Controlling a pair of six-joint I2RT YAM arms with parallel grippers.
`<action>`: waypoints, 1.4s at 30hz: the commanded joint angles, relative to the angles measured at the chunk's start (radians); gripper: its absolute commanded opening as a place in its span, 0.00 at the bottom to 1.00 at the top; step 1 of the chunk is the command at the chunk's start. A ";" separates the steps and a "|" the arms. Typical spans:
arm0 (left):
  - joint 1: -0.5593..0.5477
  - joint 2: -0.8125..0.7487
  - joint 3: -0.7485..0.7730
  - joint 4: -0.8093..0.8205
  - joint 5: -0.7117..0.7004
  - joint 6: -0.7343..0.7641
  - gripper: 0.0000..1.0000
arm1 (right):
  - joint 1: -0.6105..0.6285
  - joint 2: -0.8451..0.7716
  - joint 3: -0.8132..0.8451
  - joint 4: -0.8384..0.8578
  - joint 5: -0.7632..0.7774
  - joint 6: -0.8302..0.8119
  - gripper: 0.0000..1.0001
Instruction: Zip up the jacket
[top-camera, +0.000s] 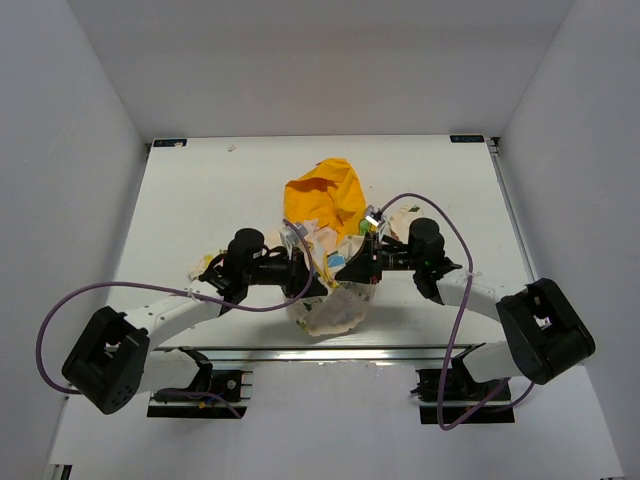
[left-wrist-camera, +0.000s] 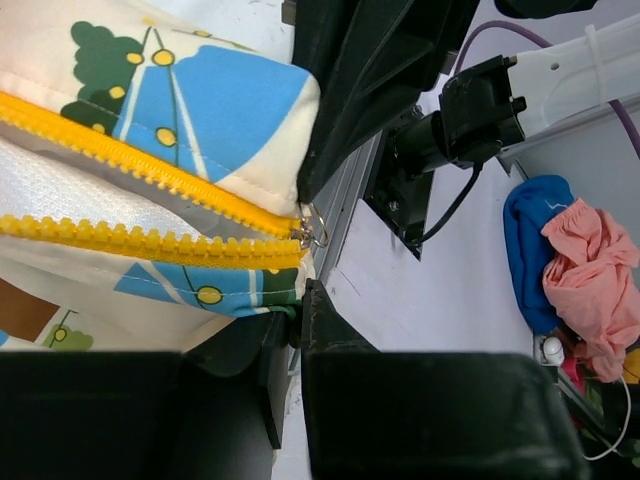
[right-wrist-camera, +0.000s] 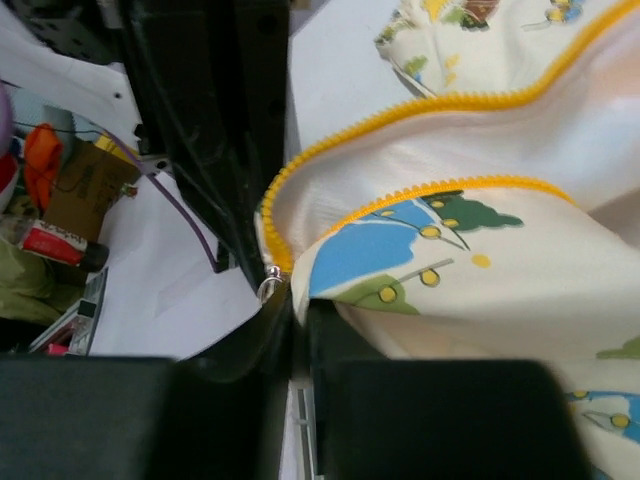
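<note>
The left fingers (left-wrist-camera: 322, 318) and right fingers (right-wrist-camera: 325, 325) are clamped on the hem of the jacket (top-camera: 330, 200), which lies bunched on the tabletop (top-camera: 200, 200). It looks soft, light and floppy, so it is best taken at the slider (left-wrist-camera: 312, 228) just beyond them.

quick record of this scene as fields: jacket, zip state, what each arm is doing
garment: cream cartoon-print hooded jacket, bunched mid-table, yellow hood on the far side
zipper: yellow zipper teeth in two separate rows, joined only at the metal slider
left end effector: pinching fabric at the slider
right end effector: pinching fabric at the slider too
task status: not yet zipped
</note>
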 joint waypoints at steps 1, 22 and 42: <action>-0.016 0.007 -0.028 0.000 0.078 -0.030 0.00 | -0.002 -0.022 0.069 -0.110 0.119 -0.076 0.20; -0.016 0.131 -0.043 0.026 0.070 -0.125 0.00 | 0.218 -0.343 0.199 -0.925 0.738 -0.397 0.89; -0.016 0.105 -0.053 -0.002 0.062 -0.130 0.00 | 0.264 -0.333 0.037 -0.743 0.394 0.002 0.80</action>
